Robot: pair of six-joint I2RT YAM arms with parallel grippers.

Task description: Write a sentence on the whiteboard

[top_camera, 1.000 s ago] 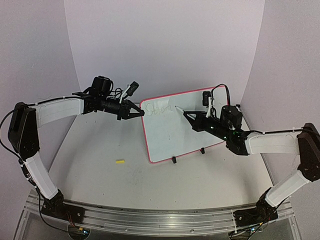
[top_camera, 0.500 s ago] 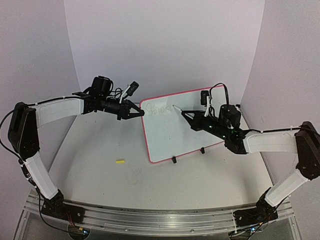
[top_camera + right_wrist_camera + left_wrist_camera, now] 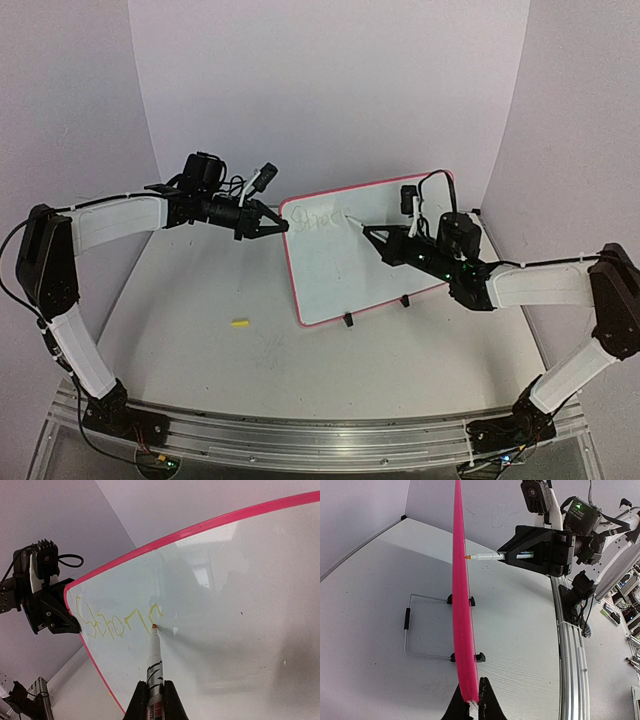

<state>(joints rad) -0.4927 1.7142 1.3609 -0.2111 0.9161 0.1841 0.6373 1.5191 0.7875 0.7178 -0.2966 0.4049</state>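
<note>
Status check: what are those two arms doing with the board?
Left gripper shut on whiteboard edge. Right gripper shut on marker, tip at the sentence, roughly "Strong" so far. Yellow piece on table, clear of work.

We see the whiteboard [image 3: 461, 605] edge-on, its pink rim running as a narrow band from the top of the frame down to our left gripper [image 3: 474, 706], whose two dark fingertips pinch its lower end. On the right, the right gripper [image 3: 515, 555] clamps a marker [image 3: 487, 556] held level, its orange tip meeting the board's face. A wire stand [image 3: 406, 630] props the board on the grey table [image 3: 365, 585].
</note>
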